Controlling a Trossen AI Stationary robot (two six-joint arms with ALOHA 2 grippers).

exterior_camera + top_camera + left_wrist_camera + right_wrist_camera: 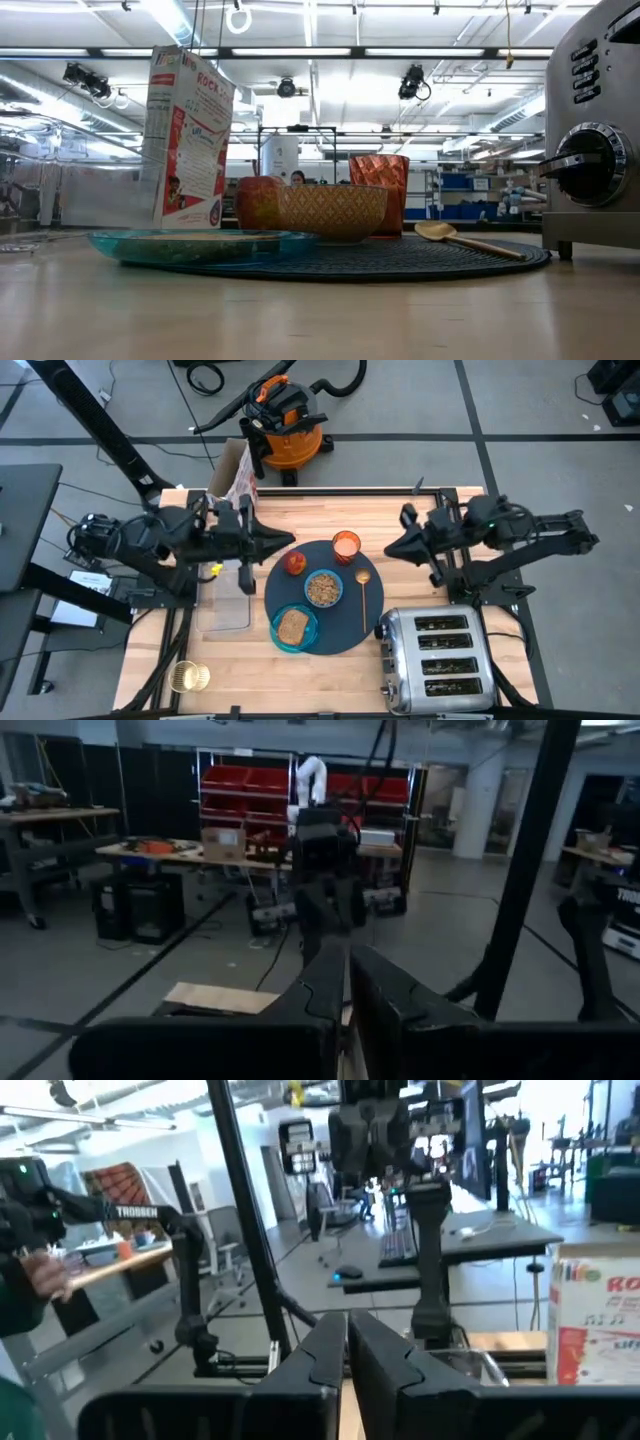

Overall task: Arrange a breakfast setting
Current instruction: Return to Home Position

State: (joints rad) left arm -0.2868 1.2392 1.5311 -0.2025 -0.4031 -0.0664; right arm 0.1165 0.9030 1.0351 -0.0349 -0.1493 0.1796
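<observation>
The dark slate-blue round mat (pixel 345 622) lies mid-table. On it rest the small bowl of cereal (pixel 323 588), the teal dish (pixel 294 628) with a slice of toast, the copper-orange cup (pixel 346 545), the red apple (pixel 295 563) and the gold spoon (pixel 363 588). The low view shows the mat (pixel 400 262), dish (pixel 200 243), apple (pixel 257 203), bowl (pixel 333 212), cup (pixel 379 192) and spoon (pixel 462 238). My left gripper (pixel 288 541) is shut and raised left of the mat. My right gripper (pixel 390 549) is shut and raised right of the cup. Both hold nothing.
A silver toaster (pixel 437 658) stands at the near right beside the mat. A cereal box (pixel 240 478) stands at the far left. A clear container (pixel 225 600) lies left of the mat. A small glass (pixel 187 677) sits near the front left corner.
</observation>
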